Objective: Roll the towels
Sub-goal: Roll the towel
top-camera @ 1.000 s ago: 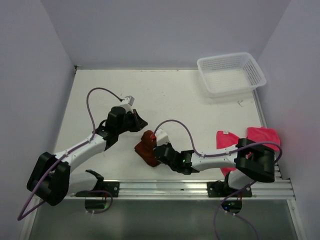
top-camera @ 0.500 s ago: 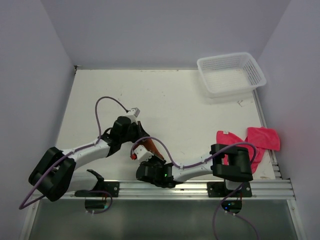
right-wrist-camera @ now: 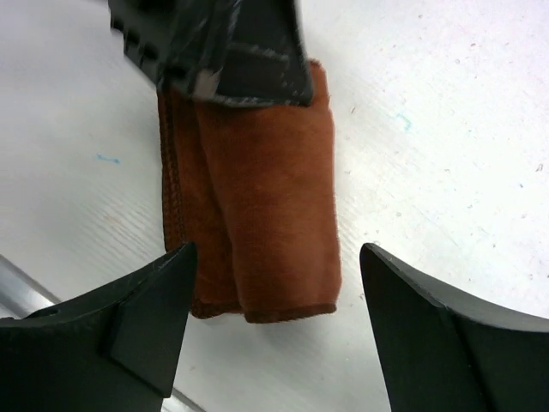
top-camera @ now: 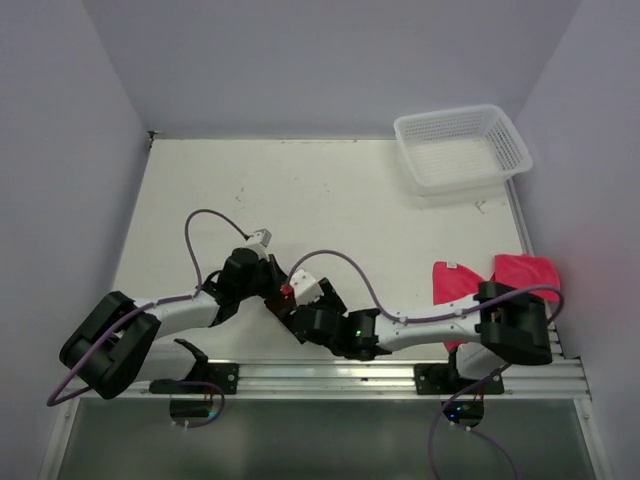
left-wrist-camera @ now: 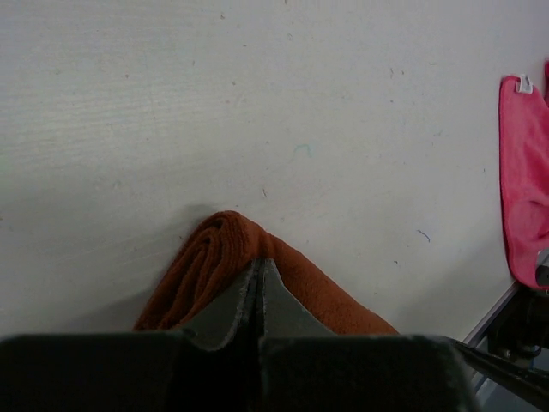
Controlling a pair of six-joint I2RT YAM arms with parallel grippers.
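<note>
Big white table [top-camera: 330,190] takes up most of the scene. Both arms are bent in low toward the near middle: left arm [top-camera: 170,310] comes in from the left, right arm [top-camera: 430,320] from the right. White mesh basket [top-camera: 462,148] sits way off at the far right corner, nothing to do with any of this.

The pink towel [top-camera: 455,278] is lying loose and rumpled at the near right edge, partly under the right arm.

The rust-brown towel [right-wrist-camera: 257,215] is a tight little bundle near the front edge, a bit left of centre, right where the two grippers meet.

The right gripper [right-wrist-camera: 274,266] has its jaws wide apart, one finger on each side of the bundle, not touching it. The left gripper [left-wrist-camera: 260,276] has its jaws pressed together, tips down on the bundle's other end. Can't tell if any cloth is actually pinched.
</note>
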